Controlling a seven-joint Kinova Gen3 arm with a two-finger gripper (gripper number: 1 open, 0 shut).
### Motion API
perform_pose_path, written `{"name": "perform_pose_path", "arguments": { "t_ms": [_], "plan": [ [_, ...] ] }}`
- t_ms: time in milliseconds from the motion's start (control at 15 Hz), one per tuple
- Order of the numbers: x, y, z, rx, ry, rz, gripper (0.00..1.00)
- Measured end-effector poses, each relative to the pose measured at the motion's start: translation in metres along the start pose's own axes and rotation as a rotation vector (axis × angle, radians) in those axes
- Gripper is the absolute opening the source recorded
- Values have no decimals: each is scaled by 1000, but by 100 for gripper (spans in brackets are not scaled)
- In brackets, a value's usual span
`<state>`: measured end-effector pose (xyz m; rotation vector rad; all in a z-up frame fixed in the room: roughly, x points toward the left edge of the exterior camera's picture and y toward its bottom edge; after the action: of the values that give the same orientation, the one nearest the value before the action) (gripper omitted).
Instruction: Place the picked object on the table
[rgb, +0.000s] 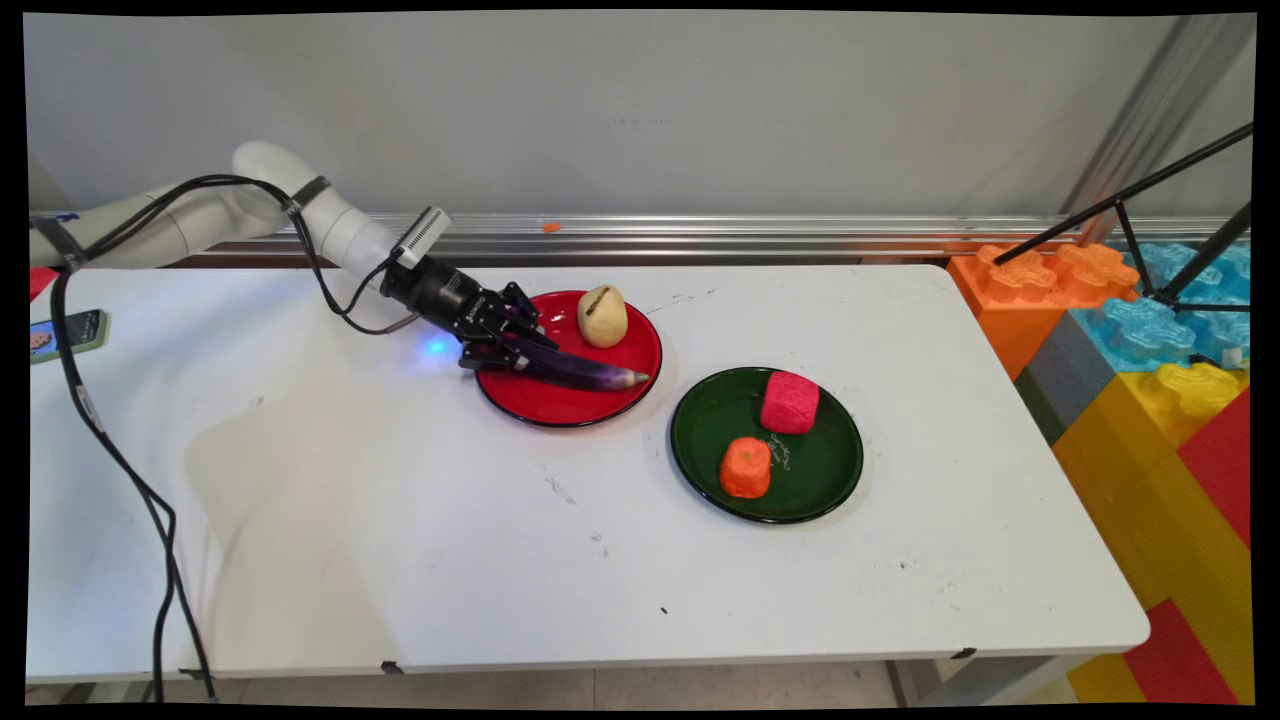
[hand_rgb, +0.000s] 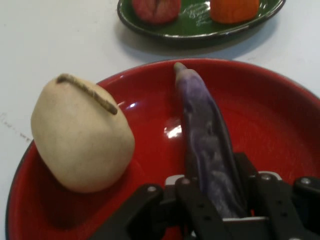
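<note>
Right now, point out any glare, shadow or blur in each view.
Main view: sharp; a broad soft shadow on the table left of centre. Hand view: a white glint on the red plate beside the eggplant; the green plate at the top looks softer than the pale potato.

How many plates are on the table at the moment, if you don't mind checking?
2. The red plate sits near the table's middle, under the gripper; the green plate lies apart on the picture's right of it. None seems hidden.
</note>
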<state>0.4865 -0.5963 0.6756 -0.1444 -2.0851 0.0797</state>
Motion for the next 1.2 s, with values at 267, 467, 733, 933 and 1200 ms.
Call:
{"name": "perform_pose_path", "arguments": {
  "t_ms": [267,467,733,933,1200],
  "plan": [
    [12,4,-5,-6,22,-9,0],
    [27,9,-9,-11,51,-22,0],
    [47,23,-16,-27,89,-43,0],
    [55,40,-20,-49,105,-65,0],
    [56,69,-22,-92,109,-83,0]
  ]
}}
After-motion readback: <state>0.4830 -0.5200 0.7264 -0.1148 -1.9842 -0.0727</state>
